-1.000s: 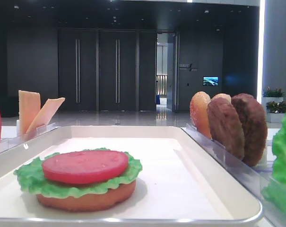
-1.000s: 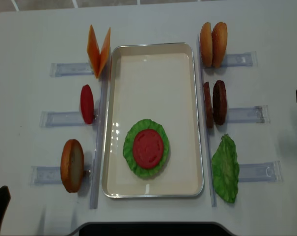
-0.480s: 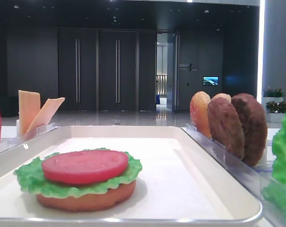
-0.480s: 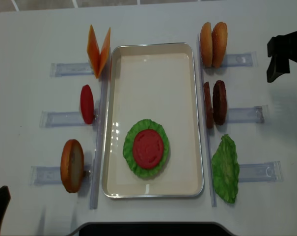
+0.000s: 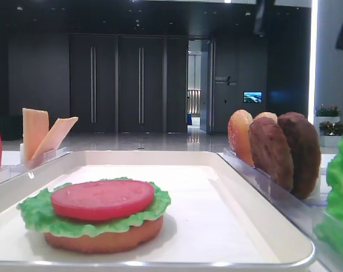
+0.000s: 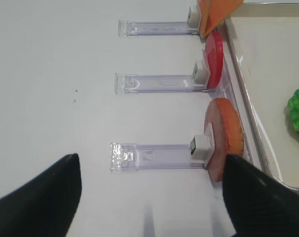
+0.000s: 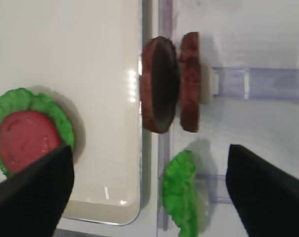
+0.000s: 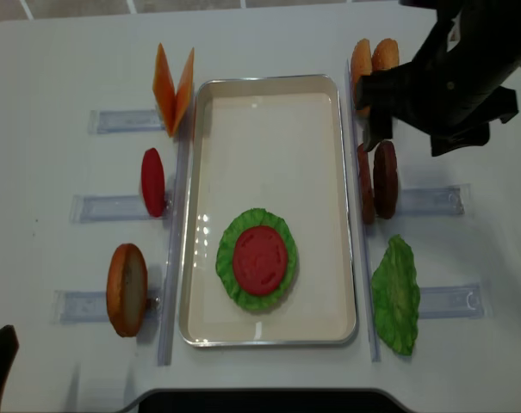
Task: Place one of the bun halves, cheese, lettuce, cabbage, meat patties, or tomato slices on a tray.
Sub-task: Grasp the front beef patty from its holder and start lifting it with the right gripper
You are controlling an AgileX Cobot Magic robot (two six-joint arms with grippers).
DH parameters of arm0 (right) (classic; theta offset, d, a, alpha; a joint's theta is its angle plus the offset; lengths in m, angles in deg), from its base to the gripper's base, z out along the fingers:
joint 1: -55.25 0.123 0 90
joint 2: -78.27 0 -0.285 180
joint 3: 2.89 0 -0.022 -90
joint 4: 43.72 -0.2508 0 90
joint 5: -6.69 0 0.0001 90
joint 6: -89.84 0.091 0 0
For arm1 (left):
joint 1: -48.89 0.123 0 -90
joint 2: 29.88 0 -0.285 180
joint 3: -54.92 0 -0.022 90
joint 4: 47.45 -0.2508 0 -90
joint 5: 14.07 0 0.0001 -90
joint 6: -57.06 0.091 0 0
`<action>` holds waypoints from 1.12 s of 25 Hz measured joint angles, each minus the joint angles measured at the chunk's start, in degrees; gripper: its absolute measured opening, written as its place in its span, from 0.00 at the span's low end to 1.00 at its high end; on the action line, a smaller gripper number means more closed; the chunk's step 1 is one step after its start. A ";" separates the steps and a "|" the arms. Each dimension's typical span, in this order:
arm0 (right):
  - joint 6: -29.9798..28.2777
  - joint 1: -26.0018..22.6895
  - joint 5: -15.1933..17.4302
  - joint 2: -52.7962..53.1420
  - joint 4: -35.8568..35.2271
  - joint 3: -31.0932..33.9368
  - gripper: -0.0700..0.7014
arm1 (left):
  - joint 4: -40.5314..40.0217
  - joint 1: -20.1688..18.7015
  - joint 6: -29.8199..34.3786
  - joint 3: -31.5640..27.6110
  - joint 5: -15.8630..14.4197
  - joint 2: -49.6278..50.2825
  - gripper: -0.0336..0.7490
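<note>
The meat patties (image 8: 376, 180) stand on edge, side by side, in a clear plastic holder (image 8: 428, 201) just outside the long right rim of the tray (image 8: 350, 215), at about 3 o'clock from the tray's middle; standing upright there leaves their rims exposed, which reads as a deliberate way to let jaws close across a disc from above. Their flat faces look left and right across the table, so each disc's long axis runs along the tray's long side, as the right wrist view also shows (image 7: 170, 84). On the tray, toward 6 o'clock, a stack is under way: a bun half (image 5: 103, 238) at the bottom, lettuce (image 8: 227, 258) on it, a tomato slice (image 8: 260, 259) on top, so a patty looks like the likely next layer. The right gripper (image 8: 415, 120) hangs above the patties with its jaws well apart and nothing between them. At 12 o'clock from the patties two more bun halves (image 8: 372, 64) stand in their holder, and at 6 o'clock a spare lettuce leaf (image 8: 395, 297). The left gripper (image 6: 149, 197) hangs well above the table's near left corner, fingers spread, beside another bun half (image 6: 226, 136).
</note>
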 joint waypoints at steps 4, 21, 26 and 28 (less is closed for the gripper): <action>2.43 4.55 -0.54 -3.19 0.00 -2.11 0.86 | 0.00 0.00 0.00 -0.02 0.00 0.00 0.93; 2.55 7.00 -5.71 -9.70 0.94 -2.73 0.86 | 0.00 0.00 0.00 -0.07 0.00 0.00 0.93; 1.84 7.00 -5.89 -12.01 1.62 -2.73 0.86 | 0.00 0.00 0.00 -0.07 0.00 0.00 0.93; 1.71 7.00 -5.89 -12.76 2.01 -2.73 0.86 | 0.00 0.00 0.00 -0.07 0.00 0.00 0.93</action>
